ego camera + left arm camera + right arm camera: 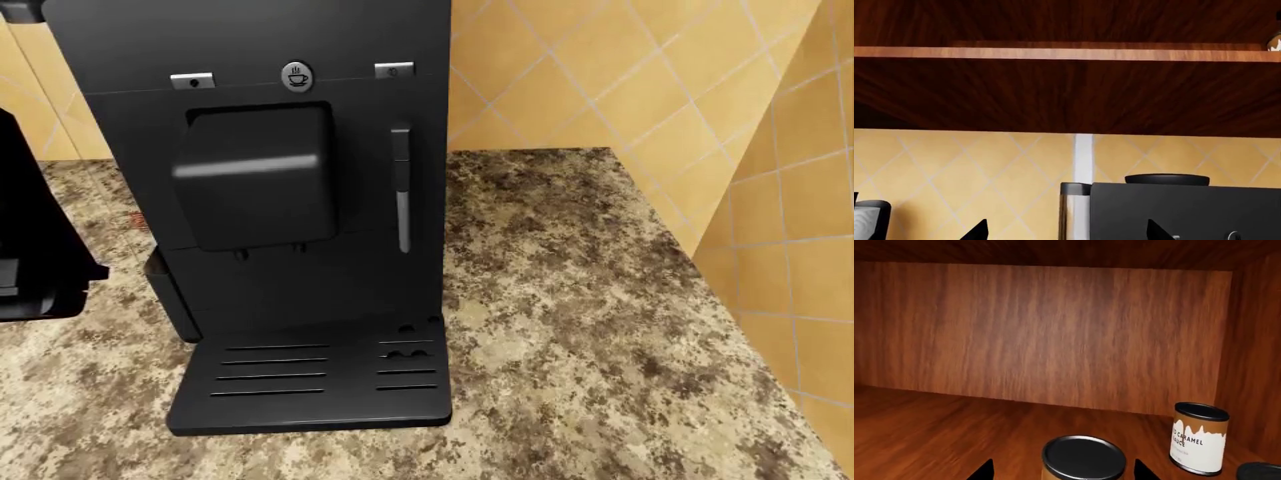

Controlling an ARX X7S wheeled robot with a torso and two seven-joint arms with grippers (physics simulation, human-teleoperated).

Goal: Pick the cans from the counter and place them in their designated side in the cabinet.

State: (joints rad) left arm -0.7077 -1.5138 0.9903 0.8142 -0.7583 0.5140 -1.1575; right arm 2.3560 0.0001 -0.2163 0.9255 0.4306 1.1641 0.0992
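Coffee machine (287, 200) stands on the speckled surface (601, 340) in the head view, tiled wall (787, 180) to its right; no cans on that surface here. Left fingers (977, 231) spread apart, gripping nothing, pointing at the tiled backsplash below the cabinet's wooden underside (1067, 95). Right fingers (984, 471) reach inside the cabinet (1054, 335), tips set either side of a dark-topped can (1083, 458); cannot tell if they touch or grip it. White-and-brown caramel can (1198, 445) stands upright on the cabinet floor, just right of that one, near the side wall. Another dark lid (1259, 471) at the far right corner.
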